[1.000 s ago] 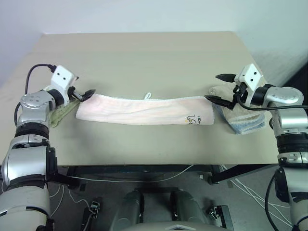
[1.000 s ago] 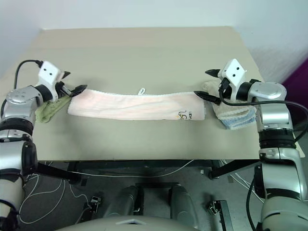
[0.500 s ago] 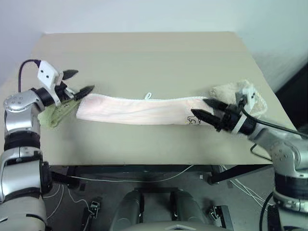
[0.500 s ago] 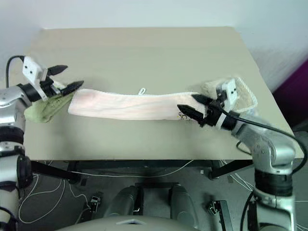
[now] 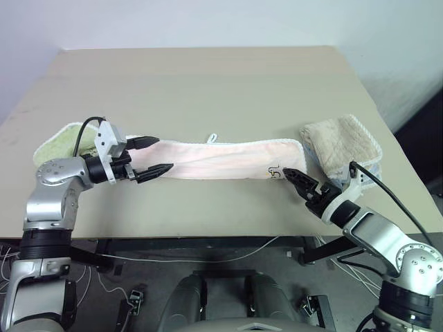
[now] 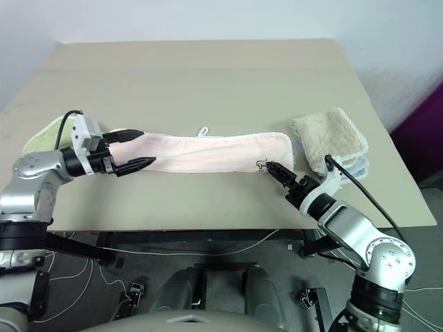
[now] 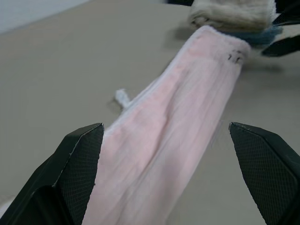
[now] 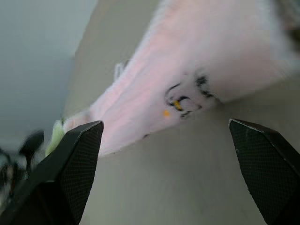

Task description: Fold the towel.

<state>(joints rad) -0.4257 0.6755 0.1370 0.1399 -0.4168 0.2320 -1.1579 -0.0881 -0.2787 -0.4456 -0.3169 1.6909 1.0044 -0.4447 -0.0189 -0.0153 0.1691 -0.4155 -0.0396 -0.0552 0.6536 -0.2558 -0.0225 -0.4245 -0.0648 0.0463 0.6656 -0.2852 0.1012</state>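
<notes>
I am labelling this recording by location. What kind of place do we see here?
Probably a robot test room or lab, not a home: a plain beige table against bare pale walls, loose cables on the grey floor beneath it, and only towels laid out, a pink towel between a green towel and a beige towel.

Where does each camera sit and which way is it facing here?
Head stereo pair: looks forward and down at the table; both arms show.
Left wrist: looks along the open left gripper down the pink towel.
Right wrist: looks along the open right gripper at the towel's printed motif.
All share the towel.
</notes>
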